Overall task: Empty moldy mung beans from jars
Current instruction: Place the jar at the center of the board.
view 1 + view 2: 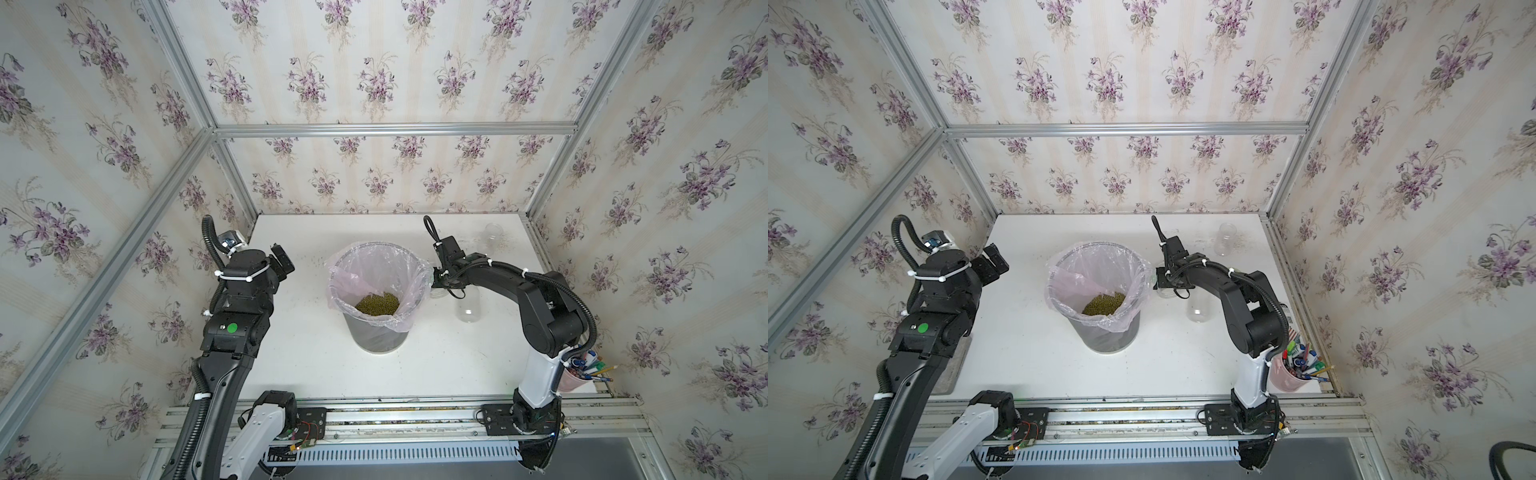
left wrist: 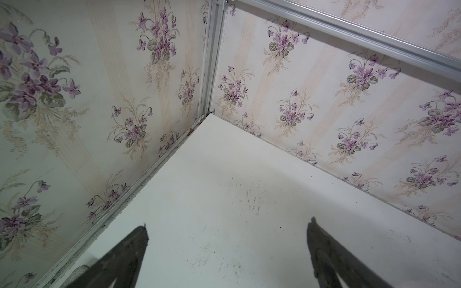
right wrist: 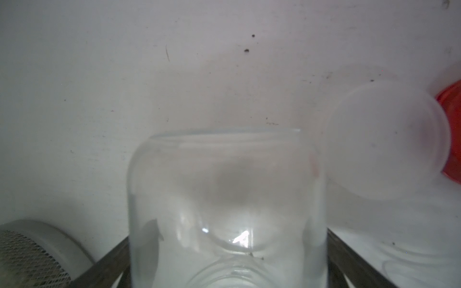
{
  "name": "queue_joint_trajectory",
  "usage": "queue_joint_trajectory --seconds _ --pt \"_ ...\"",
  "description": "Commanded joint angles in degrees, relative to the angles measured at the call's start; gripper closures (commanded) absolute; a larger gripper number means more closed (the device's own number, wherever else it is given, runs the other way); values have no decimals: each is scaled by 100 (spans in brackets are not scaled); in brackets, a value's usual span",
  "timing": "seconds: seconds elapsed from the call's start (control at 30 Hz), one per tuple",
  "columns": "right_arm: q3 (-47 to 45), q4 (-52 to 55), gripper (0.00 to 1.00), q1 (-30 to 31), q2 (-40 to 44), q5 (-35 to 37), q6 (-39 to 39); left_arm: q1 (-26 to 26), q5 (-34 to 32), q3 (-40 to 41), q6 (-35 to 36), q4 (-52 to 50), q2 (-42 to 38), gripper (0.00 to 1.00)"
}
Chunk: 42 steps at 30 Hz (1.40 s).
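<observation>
The mung beans [image 1: 377, 303] lie in a heap at the bottom of the lined grey bin [image 1: 374, 336]. Three clear jars are empty and lidless. One jar [image 3: 224, 174] stands on the table just right of the bin, between the fingers of my right gripper [image 3: 228, 239], which reaches down over it with its jaws wide, open. A second jar [image 1: 468, 307] sits beside the right arm, and the third jar [image 1: 492, 237] is at the back right. My left gripper [image 2: 228, 224] hangs open and empty above the table's back left corner, also visible in a top view [image 1: 994, 262].
A translucent white lid [image 3: 389, 139] and a red lid [image 3: 451, 134] lie on the table next to the right gripper. A pink cup of pens [image 1: 1296, 370] stands at the front right behind the arm's base. Flowered walls close in three sides.
</observation>
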<state>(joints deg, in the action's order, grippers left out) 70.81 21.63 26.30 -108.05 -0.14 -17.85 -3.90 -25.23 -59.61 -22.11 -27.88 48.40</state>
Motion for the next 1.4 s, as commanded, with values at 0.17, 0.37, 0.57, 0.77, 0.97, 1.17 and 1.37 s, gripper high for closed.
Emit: queue_joint_trajectory --seconds 0.17,0.37,0.57,0.77,0.97,1.17,1.37 --pt "12 57 0 18 95 4 -28 3 -101 10 -57 81 2 0" --pt "154 89 0 15 169 58 -4 3 -110 9 -57 83 -15 0" --pt "431 268 0 16 12 197 62 3 -139 13 -48 81 -24 0" --pt "591 355 0 21 111 211 88 3 -131 12 -49 81 -16 0" --pt "815 498 0 21 153 308 150 3 -148 11 -48 74 -26 0" --pt "925 553 0 18 122 366 176 3 -157 12 -44 76 -31 0" --pt "943 523 0 12 100 309 176 3 -164 2 -39 72 -20 0"
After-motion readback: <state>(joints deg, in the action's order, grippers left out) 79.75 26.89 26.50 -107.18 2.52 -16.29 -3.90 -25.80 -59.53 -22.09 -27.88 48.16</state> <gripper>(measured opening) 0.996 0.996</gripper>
